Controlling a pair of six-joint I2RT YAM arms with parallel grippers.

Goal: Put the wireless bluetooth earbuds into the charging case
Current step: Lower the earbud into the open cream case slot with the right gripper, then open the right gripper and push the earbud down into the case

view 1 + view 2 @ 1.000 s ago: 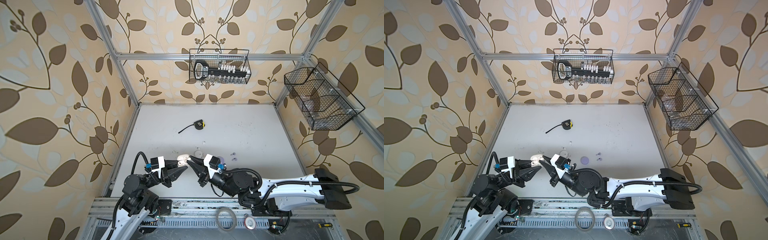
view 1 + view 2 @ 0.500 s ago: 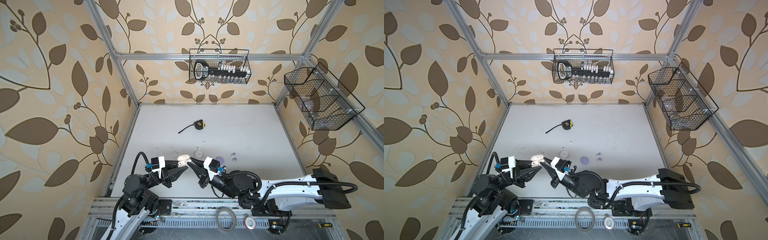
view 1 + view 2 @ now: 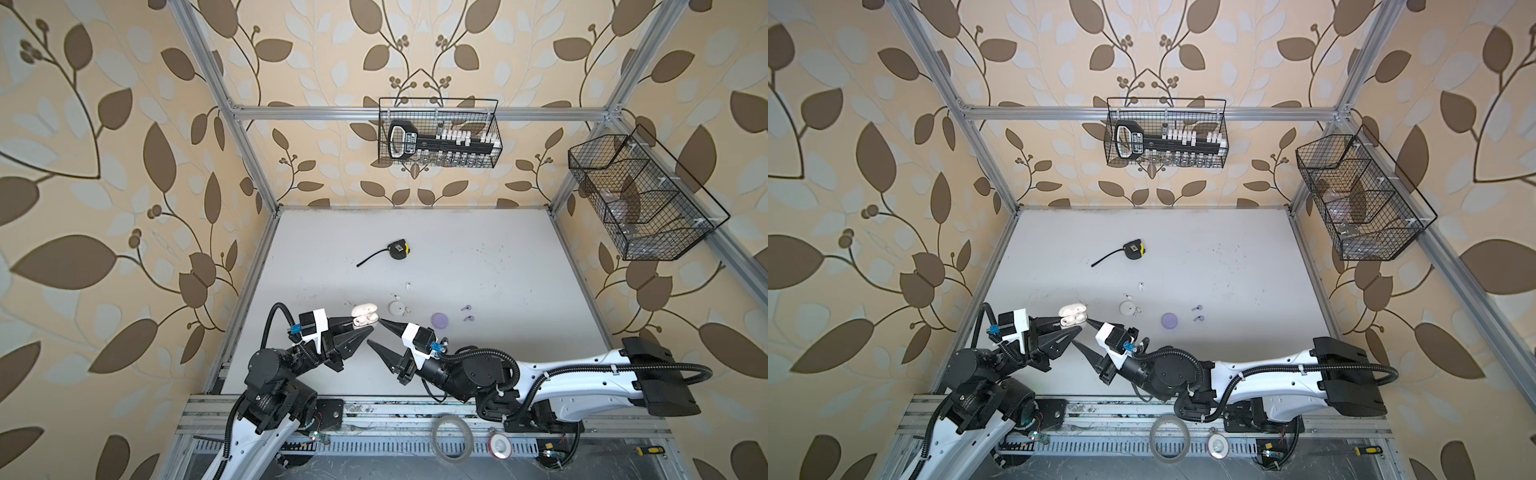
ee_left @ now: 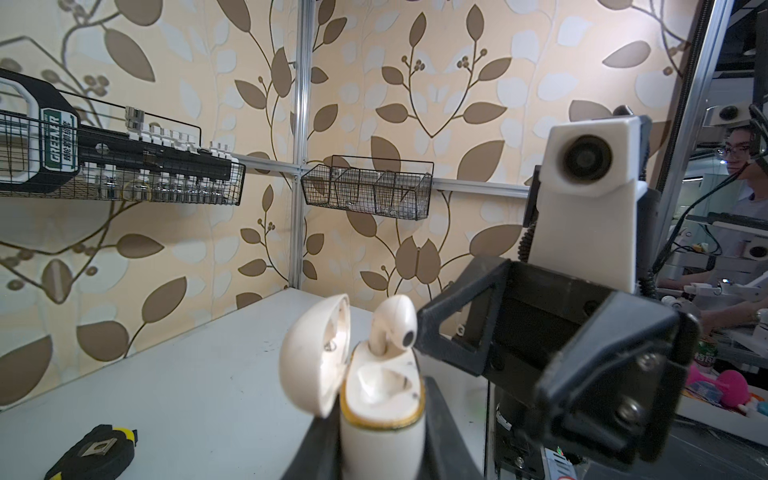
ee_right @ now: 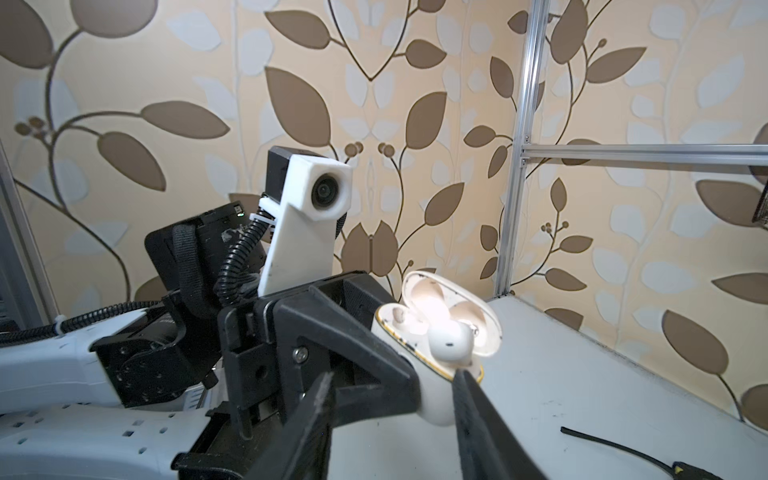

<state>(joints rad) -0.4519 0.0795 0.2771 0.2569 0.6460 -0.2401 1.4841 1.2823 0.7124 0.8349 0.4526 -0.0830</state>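
Grey-white tabletop (image 3: 478, 257), leaf-papered walls: cream charging case (image 4: 382, 399), lid open.
My left claw (image 3: 361, 325) is clamped on the case's body; one cream earbud (image 4: 395, 322) stands part-seated in it; my right claw (image 3: 374, 331), jaws parted and empty, sits just beside the case.

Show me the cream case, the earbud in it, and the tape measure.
cream case (image 4: 382, 440): left wrist view, on its lower body.
earbud (image 4: 395, 320): left wrist view, on its rounded head.
tape measure (image 3: 398, 250): in a top view, on its black housing.
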